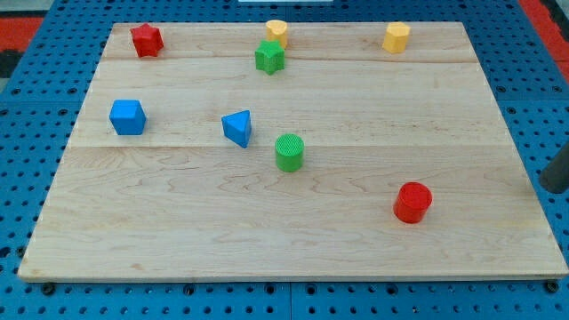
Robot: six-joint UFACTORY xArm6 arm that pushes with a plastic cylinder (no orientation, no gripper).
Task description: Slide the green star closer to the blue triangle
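The green star (pixel 269 58) lies near the view's top, just below a yellow block (pixel 276 33). The blue triangle (pixel 237 127) lies left of the board's middle, well below and slightly left of the star. A green cylinder (pixel 289 152) stands just right of and below the triangle. My rod enters at the view's right edge; its tip (pixel 552 188) is off the board's right side, far from both the star and the triangle.
A red star (pixel 146 40) lies at the top left. A blue cube (pixel 127 117) lies at the left. A yellow hexagon (pixel 396 37) lies at the top right. A red cylinder (pixel 412 202) stands at the lower right. The wooden board (pixel 293 258) rests on a blue pegboard.
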